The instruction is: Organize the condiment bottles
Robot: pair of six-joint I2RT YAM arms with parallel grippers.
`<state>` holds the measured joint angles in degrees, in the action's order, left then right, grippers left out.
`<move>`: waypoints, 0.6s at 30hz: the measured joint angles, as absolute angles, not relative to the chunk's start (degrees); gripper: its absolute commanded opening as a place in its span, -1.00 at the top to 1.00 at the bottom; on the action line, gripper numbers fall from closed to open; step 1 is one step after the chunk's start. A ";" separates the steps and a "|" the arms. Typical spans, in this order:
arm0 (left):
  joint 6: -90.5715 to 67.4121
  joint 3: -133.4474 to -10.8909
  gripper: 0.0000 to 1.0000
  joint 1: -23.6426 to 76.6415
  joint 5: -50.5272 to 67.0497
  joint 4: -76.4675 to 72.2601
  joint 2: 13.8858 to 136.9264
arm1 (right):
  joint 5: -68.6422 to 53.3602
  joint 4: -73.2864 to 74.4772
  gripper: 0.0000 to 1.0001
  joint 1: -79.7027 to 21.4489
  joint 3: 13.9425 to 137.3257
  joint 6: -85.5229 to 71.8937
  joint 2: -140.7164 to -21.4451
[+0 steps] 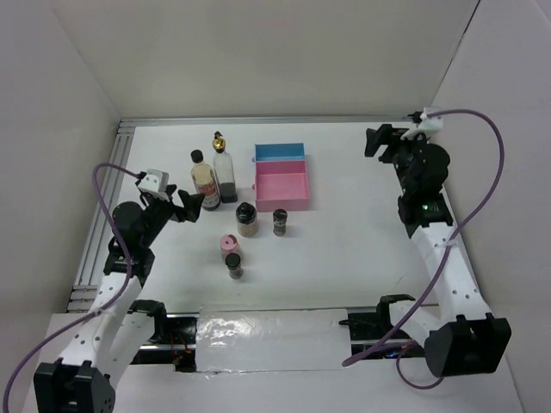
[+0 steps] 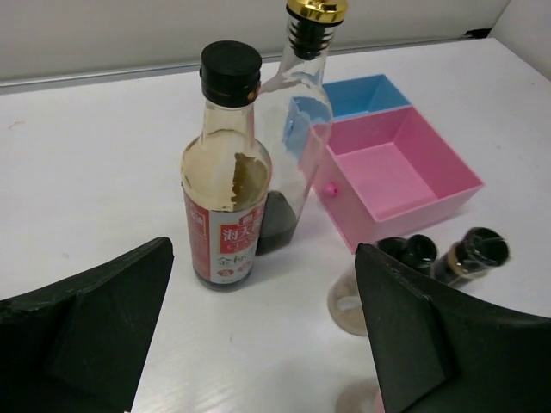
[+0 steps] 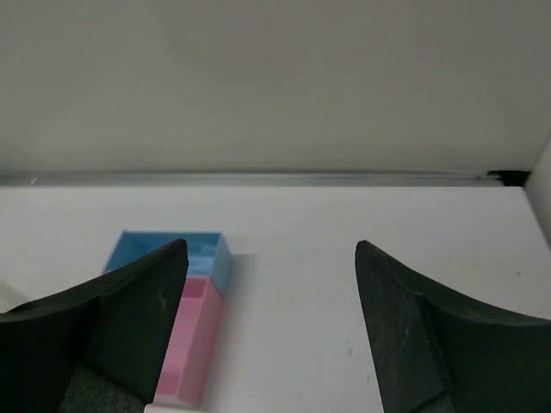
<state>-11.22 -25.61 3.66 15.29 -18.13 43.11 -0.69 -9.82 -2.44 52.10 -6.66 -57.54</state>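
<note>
White table (image 1: 362, 232) held two bottles (image 1: 225, 176) left of the trays (image 1: 284, 205), jars (image 1: 247, 220) nearer; the left gripper (image 1: 191, 206), jaws apart, seemed lined up on the black-capped bottle (image 1: 205, 182), needing to advance and close, while the right gripper (image 1: 379, 140) gaped empty.

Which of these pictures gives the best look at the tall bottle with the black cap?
The left wrist view: the black-capped bottle stands close, label and cap plain. The top external view shows it small, from above. The right wrist view misses it.
</note>
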 measured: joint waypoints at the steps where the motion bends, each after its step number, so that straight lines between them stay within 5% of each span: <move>1: -11.57 -26.81 -0.99 3.66 15.64 -15.53 41.82 | -3.33 -7.81 -0.86 -2.42 54.96 -6.04 -59.07; 8: -9.85 -39.05 -0.99 3.62 17.82 5.54 42.65 | -4.86 11.92 -1.00 -12.60 72.29 -1.37 -72.58; 9: -9.47 -41.08 -0.99 3.62 17.32 8.64 43.90 | -2.13 15.44 -0.33 -17.19 74.04 -0.62 -75.22; 10: -9.26 -42.81 -0.99 3.62 16.71 11.31 45.06 | -2.04 15.59 -0.33 -17.37 74.06 -0.56 -75.31; 11: -9.06 -44.07 -0.86 3.62 16.27 13.50 45.98 | -1.32 17.17 -0.02 -20.10 74.15 0.16 -76.07; 12: -8.88 -45.36 -0.38 3.57 15.59 16.14 46.85 | -0.60 18.98 0.20 -22.70 74.15 0.36 -76.58; 13: -9.39 -46.13 -0.22 3.55 14.92 18.09 47.31 | -0.32 20.10 0.05 -24.71 74.15 0.67 -76.90; 14: -9.39 -46.59 -0.09 3.51 14.04 19.94 47.48 | -0.12 20.67 -0.30 -27.05 74.15 0.36 -77.12; 15: -9.61 -46.68 -0.13 3.51 13.23 21.26 47.31 | -0.08 20.78 -0.87 -28.95 74.22 0.14 -77.30; 18: -9.63 -46.46 -0.50 3.46 11.99 24.60 45.41 | -1.54 19.86 -1.00 -33.63 75.66 1.50 -78.56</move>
